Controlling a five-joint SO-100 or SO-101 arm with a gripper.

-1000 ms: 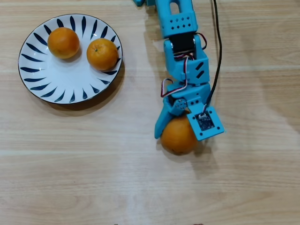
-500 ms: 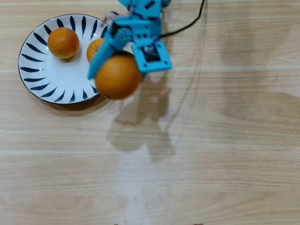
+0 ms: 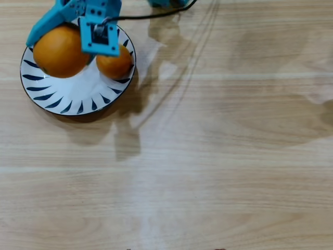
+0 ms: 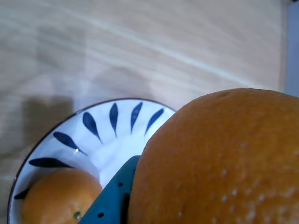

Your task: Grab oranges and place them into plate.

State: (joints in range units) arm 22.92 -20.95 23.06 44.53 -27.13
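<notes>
The white plate (image 3: 67, 101) with dark blue leaf strokes sits at the top left of the overhead view. A large orange (image 3: 60, 52) and a smaller orange (image 3: 115, 63) are over it. My blue gripper (image 3: 62, 44) reaches in from the top edge, and its fingers flank the large orange, shut on it. In the wrist view the large orange (image 4: 219, 163) fills the lower right, with one blue finger (image 4: 114, 196) against it. The smaller orange (image 4: 58, 196) lies on the plate (image 4: 112, 116) below. A third orange is not in view.
The light wooden table (image 3: 208, 156) spreads to the right and front of the plate. A black cable (image 3: 156, 14) runs along the top edge from the arm. Soft shadows of the arm fall beside the plate.
</notes>
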